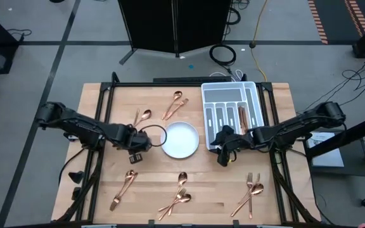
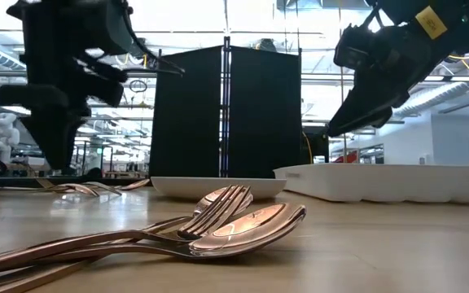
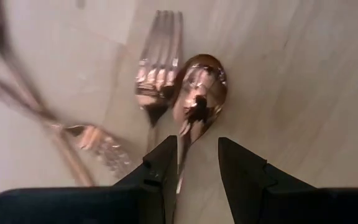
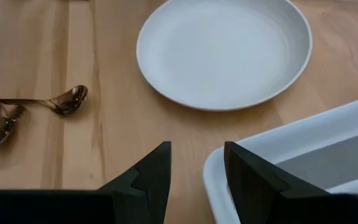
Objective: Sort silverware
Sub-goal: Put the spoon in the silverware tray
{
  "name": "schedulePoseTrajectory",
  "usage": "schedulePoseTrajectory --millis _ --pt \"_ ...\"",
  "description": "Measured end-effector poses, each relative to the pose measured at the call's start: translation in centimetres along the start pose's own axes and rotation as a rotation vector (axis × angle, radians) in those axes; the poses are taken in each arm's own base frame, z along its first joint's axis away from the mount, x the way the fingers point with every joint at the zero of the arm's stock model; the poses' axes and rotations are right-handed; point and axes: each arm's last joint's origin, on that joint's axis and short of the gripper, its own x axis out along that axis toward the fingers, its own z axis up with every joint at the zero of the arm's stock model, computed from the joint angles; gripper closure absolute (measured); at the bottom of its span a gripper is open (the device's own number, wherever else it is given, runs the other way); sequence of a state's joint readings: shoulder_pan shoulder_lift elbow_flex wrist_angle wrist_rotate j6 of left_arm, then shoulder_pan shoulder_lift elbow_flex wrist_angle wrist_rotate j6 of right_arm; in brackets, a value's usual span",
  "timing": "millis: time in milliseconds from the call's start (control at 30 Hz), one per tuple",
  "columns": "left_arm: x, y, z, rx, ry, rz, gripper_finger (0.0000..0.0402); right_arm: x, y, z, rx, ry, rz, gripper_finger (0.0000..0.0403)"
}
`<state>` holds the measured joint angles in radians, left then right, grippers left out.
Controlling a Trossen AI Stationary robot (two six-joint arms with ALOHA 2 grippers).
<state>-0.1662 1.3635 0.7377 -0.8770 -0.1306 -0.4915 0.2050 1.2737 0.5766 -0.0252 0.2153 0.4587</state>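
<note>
Copper silverware lies in groups on the wooden table: a spoon (image 1: 143, 115) left of the plate, a pair (image 1: 175, 104) at the far side, and three groups (image 1: 124, 189), (image 1: 179, 196), (image 1: 251, 193) along the near edge. More pieces lie in the white tray (image 1: 230, 104). My left gripper (image 1: 135, 144) is open and hovers over a fork (image 3: 160, 68) and a spoon (image 3: 199, 93). The spoon's handle runs in between its fingers (image 3: 197, 165). My right gripper (image 1: 224, 149) is open and empty above the tray's near left corner (image 4: 197, 165).
The round white plate (image 1: 180, 139) sits between the two grippers and also shows ahead of the right one (image 4: 222, 50). A tray corner (image 4: 291, 155) lies close beside the right fingers. A fork and spoon (image 2: 243, 224) lie near the table's near edge.
</note>
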Motion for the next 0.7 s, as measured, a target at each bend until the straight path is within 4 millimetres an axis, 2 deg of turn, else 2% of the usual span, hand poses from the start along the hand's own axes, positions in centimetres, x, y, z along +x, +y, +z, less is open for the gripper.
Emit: schedulePoseTrajectory --millis 167,700 --pt "1.7 -0.3 -0.6 0.027 0.075 0.034 0.0290 0.3 0.0 -0.2 -0.004 0.014 -0.007 0.0264" --pt "3.5 -0.7 -0.3 0.028 0.123 0.115 0.0290 0.3 0.0 -0.2 -0.011 0.015 -0.009 0.0264"
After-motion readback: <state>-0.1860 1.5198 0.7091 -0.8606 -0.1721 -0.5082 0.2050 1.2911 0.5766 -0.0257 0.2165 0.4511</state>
